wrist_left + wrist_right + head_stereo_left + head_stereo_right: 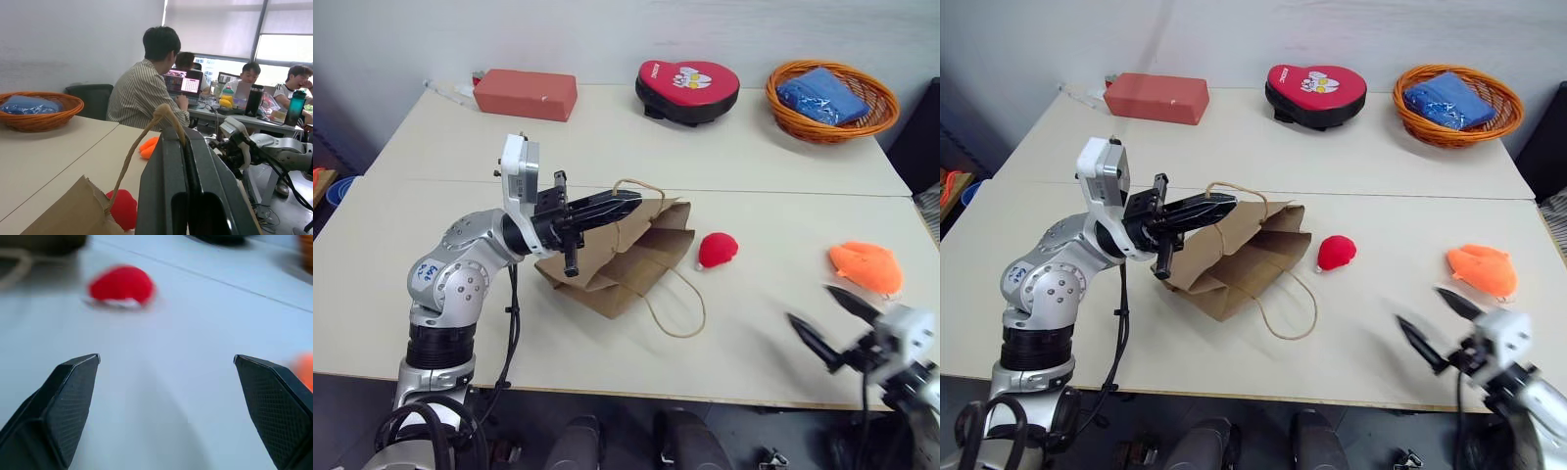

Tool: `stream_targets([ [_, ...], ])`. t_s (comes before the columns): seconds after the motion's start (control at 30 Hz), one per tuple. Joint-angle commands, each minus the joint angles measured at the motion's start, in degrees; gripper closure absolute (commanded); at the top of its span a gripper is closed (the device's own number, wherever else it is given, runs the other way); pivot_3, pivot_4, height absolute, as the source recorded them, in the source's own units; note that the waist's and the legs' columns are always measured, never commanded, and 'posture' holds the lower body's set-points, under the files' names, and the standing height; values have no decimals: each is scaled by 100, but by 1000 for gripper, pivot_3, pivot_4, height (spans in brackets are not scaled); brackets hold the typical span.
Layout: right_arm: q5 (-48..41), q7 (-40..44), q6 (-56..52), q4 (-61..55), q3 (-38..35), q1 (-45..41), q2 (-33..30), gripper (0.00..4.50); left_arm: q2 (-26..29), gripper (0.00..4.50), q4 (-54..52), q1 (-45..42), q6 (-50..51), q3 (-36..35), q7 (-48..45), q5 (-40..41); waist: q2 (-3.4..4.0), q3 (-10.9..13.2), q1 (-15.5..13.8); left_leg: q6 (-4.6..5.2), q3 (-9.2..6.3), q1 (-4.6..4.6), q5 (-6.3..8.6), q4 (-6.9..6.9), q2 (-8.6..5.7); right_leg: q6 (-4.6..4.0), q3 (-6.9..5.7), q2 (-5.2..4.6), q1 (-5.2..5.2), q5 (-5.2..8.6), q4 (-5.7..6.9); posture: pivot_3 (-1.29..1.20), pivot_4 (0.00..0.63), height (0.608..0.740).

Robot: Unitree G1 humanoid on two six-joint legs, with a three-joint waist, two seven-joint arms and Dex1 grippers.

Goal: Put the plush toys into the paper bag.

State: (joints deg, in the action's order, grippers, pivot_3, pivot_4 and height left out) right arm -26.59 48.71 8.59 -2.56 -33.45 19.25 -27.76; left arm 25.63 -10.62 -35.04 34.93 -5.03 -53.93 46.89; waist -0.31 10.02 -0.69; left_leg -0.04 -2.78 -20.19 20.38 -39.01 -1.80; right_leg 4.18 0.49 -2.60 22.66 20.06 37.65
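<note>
From the head cameras, the paper bag (622,253) lies on its side near the middle of the pale surface (607,147): plain brown kraft, creased, with thin twisted loop handles. One handle trails loose toward the front edge; the other is pinched in the left pincer (619,205), whose black fingers are closed on it, lifting the bag's mouth. Just right of the bag's mouth, apart from it, sits the red plush toy (717,250), a small round blob with a white tip. Further right lies the orange plush toy (867,266), flatter and fish-like. The right pincer (832,315) hovers at the surface's front right corner, fingers spread wide and empty, near the orange toy. At the far edge stand a red-pink box (526,94), a red heart-shaped pad (688,89) and a wicker basket (832,101) holding blue cloth.

In the left wrist view, the closed fingers grip the handle loop; the bag's rim, the red toy and the orange toy lie beyond.

In the right wrist view, the two fingers stand wide apart over bare surface, the red toy ahead.
</note>
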Motion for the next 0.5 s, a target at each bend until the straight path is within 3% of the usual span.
stream_targets([
  [0.03,111,-470,418,341,-523,112,53,13,-40,4500,-54,-127,-51,55,-83,22,2,0,47,-1,0,1,0,1,0,0,0,0,0,0,1,0,150,740],
  [0.23,941,-713,430,755,-99,-219,-572,13,-34,4500,-27,-151,-31,143,-130,3,6,0,108,-2,4,3,-1,4,1,0,4,3,1,0,3,0,150,740],
  [0.5,2432,-1164,221,2396,1077,-2197,-2090,13,9,4500,-216,-25,15,260,-138,-7,11,2,75,-1,9,0,-3,-1,1,0,7,6,8,0,8,0,150,740],
])
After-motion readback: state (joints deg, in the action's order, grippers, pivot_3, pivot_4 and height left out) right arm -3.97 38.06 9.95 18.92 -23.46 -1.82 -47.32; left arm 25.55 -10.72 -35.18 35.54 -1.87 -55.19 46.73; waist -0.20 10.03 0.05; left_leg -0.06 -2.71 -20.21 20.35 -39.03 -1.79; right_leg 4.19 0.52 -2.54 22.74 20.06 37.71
